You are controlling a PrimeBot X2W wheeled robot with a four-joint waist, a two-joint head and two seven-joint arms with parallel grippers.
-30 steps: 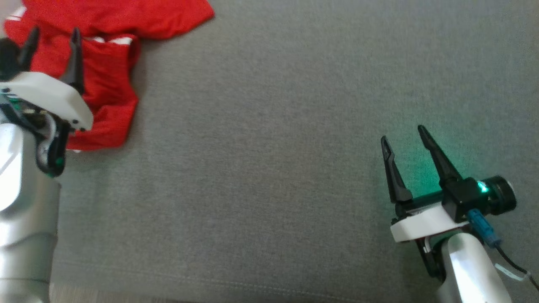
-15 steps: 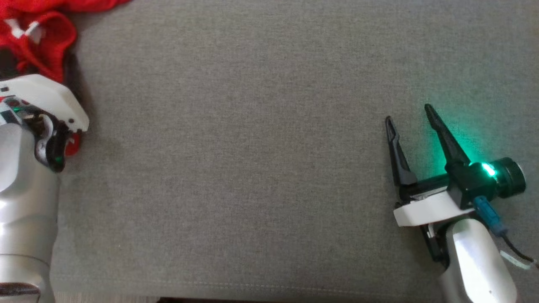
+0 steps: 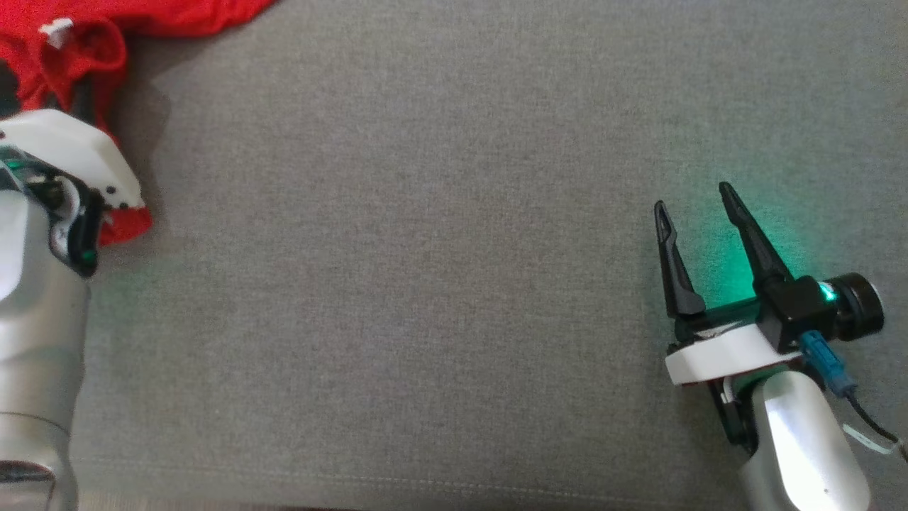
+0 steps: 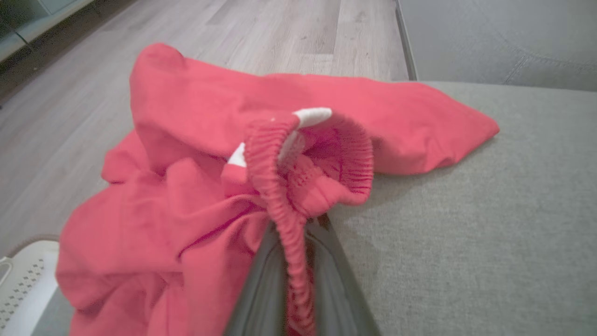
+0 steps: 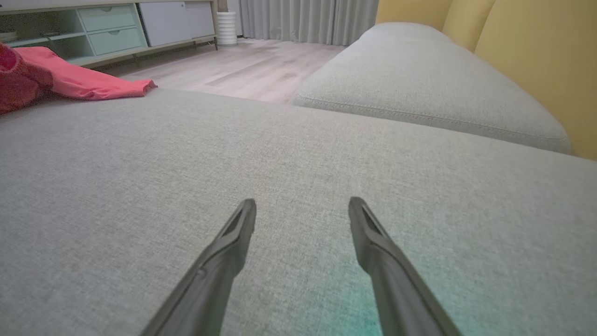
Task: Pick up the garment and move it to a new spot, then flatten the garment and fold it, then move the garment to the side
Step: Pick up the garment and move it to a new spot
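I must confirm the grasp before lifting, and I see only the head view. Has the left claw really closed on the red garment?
Observer: Yes. The left wrist view shows the left claw shut on the red garment, pinching its elastic waistband.
Operator: What lies beyond the garment?
Observer: Wood floor, directly behind it in that view.
Operator: And ahead of the right claw?
Observer: Bare grey cushion, then a second cushion with a yellow backrest.
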